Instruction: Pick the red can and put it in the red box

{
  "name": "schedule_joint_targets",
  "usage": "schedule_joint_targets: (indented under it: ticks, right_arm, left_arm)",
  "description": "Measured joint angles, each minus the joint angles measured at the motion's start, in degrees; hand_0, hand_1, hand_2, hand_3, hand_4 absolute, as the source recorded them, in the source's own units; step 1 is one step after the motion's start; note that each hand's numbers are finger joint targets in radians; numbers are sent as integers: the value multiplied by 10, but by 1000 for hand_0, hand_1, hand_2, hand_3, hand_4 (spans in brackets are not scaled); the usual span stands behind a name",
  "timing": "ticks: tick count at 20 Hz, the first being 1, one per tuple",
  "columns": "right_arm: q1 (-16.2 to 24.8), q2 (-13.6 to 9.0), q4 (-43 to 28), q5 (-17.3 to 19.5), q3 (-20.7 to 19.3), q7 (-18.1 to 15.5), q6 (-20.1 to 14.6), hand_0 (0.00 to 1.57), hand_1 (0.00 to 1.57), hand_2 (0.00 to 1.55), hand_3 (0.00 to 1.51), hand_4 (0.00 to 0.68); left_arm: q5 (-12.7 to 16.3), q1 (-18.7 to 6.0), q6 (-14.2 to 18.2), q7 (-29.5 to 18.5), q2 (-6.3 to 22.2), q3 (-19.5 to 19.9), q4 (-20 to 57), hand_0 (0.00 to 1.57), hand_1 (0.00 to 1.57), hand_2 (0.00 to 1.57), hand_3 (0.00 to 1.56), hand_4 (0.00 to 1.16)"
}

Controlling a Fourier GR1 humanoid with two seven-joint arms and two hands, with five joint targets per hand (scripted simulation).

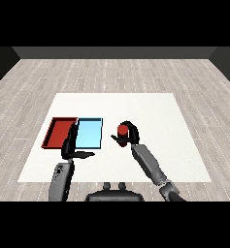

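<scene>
The red can (122,131) stands upright near the middle of the white table (150,106), just right of the light blue tray (89,134). My right hand (130,134) is curled round the can, fingers behind it and thumb in front. The red tray (58,131) lies at the left, side by side with the light blue one. My left hand (72,143) is held upright with straight fingers over the seam between the two trays and holds nothing.
The table's front edge runs just below my forearms. Bare white tabletop stretches right of the can and behind the trays. A wooden floor surrounds the table.
</scene>
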Motion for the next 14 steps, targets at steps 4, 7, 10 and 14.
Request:
schedule_joint_targets:
  ticks: [4, 7, 10, 14]
  right_arm:
    - [4, 0, -33, 12, 0, 18, -8, 1422, 1422, 1438, 1417, 650]
    - [19, -3, -69, 27, -8, 40, -3, 1422, 1422, 1438, 1417, 650]
    - [37, -9, -95, 36, -19, 49, 17, 1422, 1422, 1438, 1417, 650]
    - [43, -5, -114, 46, -28, 57, 23, 1425, 1425, 1443, 1423, 662]
  left_arm:
    - [0, -17, 4, 24, -9, -34, 4, 0, 0, 0, 0, 0]
    - [2, -26, 20, 37, -12, -60, 6, 0, 0, 0, 0, 0]
    - [2, -31, 34, 35, -13, -81, 15, 0, 0, 0, 0, 0]
    - [17, -58, 78, 52, -14, -137, 29, 0, 0, 0, 0, 0]
